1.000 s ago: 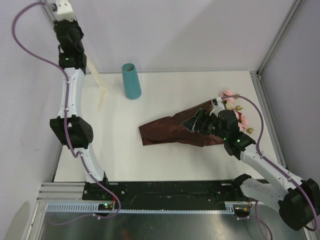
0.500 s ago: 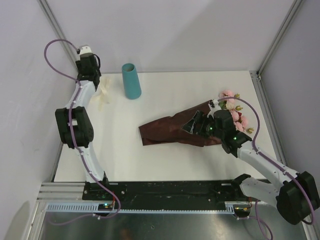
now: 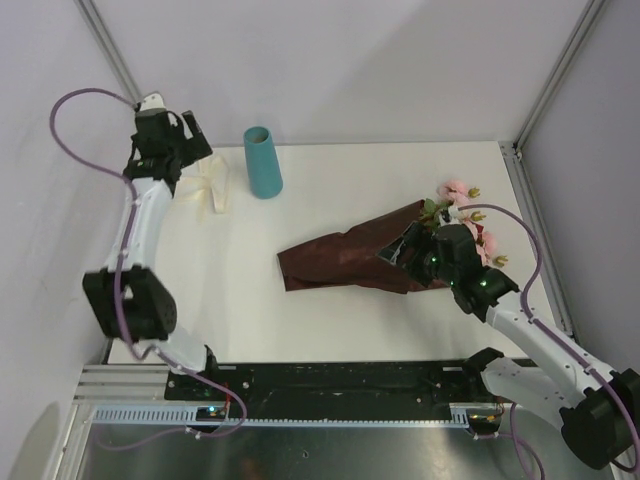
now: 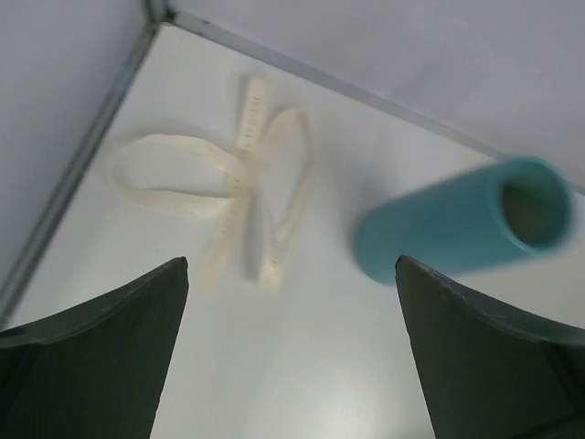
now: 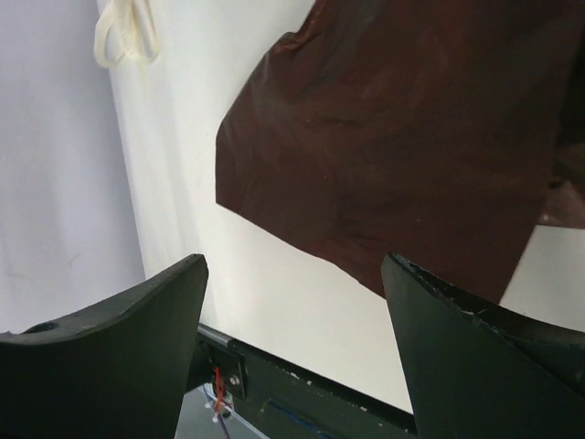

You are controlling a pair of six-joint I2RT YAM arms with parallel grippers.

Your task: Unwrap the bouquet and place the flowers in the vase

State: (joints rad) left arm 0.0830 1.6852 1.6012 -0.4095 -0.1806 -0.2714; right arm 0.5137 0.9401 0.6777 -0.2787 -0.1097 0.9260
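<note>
The bouquet (image 3: 345, 262) lies on the white table in dark red wrapping paper (image 5: 402, 137), narrow end pointing left. Pink flowers (image 3: 458, 192) stick out of its right end. My right gripper (image 3: 405, 250) hovers open over the wrapping near the blooms; in the right wrist view its fingers (image 5: 294, 261) hold nothing. The teal vase (image 3: 262, 162) stands upright at the back and also shows in the left wrist view (image 4: 466, 224). My left gripper (image 3: 192, 142) is open and empty (image 4: 291, 265) above the cream ribbon (image 4: 242, 197).
The cream ribbon (image 3: 212, 187) lies loose on the table just left of the vase, near the back left corner post (image 4: 155, 9). A metal frame rail (image 3: 535, 230) runs along the table's right edge, close to the blooms.
My left gripper has opened and let go of the ribbon, which now lies on the table left of the vase. The left arm came down closer to the table. The right gripper shifted slightly right.
</note>
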